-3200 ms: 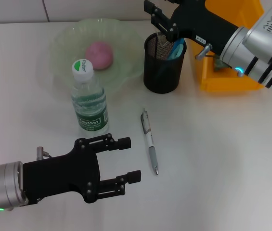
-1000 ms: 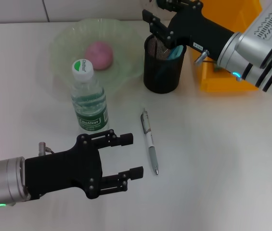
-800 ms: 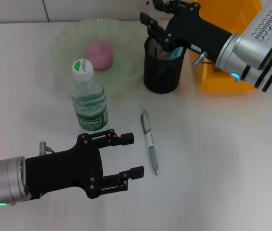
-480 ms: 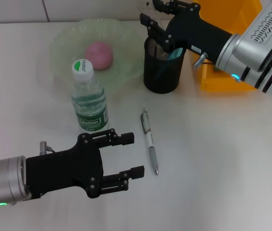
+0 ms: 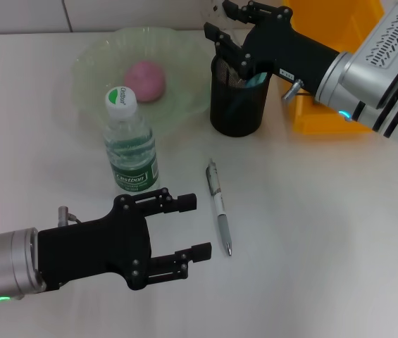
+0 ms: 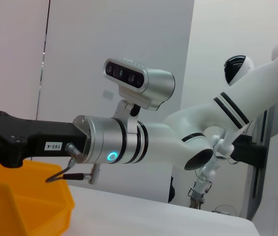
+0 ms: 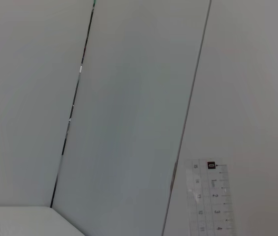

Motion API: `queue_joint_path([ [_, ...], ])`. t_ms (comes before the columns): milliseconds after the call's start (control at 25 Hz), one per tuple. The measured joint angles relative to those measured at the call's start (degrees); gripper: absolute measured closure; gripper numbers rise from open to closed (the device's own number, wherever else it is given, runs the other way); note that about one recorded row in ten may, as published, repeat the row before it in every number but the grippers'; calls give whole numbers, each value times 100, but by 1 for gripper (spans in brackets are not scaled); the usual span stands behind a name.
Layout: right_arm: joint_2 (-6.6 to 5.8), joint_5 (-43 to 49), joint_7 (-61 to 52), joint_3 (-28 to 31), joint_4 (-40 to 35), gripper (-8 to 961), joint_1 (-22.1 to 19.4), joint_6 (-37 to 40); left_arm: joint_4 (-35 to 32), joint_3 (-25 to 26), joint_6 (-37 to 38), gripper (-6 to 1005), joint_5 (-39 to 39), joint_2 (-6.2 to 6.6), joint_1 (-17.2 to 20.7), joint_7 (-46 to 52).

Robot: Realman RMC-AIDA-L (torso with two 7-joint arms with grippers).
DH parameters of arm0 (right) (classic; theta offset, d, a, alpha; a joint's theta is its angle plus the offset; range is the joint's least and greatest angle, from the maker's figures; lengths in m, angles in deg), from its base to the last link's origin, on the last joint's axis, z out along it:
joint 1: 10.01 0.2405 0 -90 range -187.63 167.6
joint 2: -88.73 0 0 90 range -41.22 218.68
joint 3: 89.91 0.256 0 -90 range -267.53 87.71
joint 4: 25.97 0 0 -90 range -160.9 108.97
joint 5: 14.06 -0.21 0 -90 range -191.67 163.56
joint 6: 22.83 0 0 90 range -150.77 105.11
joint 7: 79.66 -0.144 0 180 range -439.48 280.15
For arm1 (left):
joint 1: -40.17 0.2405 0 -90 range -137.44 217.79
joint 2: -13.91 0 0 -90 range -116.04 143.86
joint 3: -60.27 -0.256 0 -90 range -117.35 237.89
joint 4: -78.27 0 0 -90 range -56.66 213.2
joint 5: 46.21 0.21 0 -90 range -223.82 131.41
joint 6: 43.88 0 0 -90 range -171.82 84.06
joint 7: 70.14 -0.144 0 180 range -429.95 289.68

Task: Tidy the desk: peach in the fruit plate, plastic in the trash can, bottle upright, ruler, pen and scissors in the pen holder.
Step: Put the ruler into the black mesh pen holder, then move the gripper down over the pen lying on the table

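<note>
Pen (image 5: 218,206) position settles the next reach, so start with the head view. It lies flat near the middle of the worktop, long axis running from the far edge toward the near edge, tip end nearer the near edge. The left gripper (image 5: 190,227) hovers by the near-left corner with its fingers spread wide and nothing between them, and the pen sits just beside those fingertips, on their right-edge side. The right gripper (image 5: 227,22) is up at the far edge, over the rim of the pen holder (image 5: 237,98), partly closed and most likely holding something; something blue already stands inside the holder. So the left arm looks clearly nearer to the pen, and its jaws would need to straddle the barrel across its length. The bottle (image 5: 129,145) stands upright between the left gripper and the fruit plate (image 5: 93,63), and the peach (image 5: 145,79) already rests in that plate. An orange trash can (image 5: 325,116) stands toward the far-right corner.

From the left wrist camera, the right arm and a corner of the orange bin (image 6: 25,201) show; no pen is visible.

From the right wrist camera, a clear ruler (image 7: 210,199) shows against a plain wall; where it stands relative to the holder I cannot tell from here.
</note>
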Motion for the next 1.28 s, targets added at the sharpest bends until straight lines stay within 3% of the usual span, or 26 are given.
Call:
queue_joint_path([
  [1000,0,-51,0,66,-44,476,-110,197,-57,65,29,301,-10,0,-8,15],
  [1120,0,-182,0,84,-45,472,-254,524,-57,85,41,302,-8,0,-8,13],
  [1160,-3,-368,-55,88,-82,471,-472,995,-61,91,44,302,-8,1,-8,12],
  [1200,-3,-368,-55,88,-82,470,-472,995,-76,97,45,302,-8,2,-8,18],
  [1240,-26,-514,-346,92,-297,468,-781,1463,-100,104,47,302,-8,5,-8,32],
  [1280,-26,-514,-346,92,-297,467,-781,1463,-100,104,47,302,-8,5,-8,32],
])
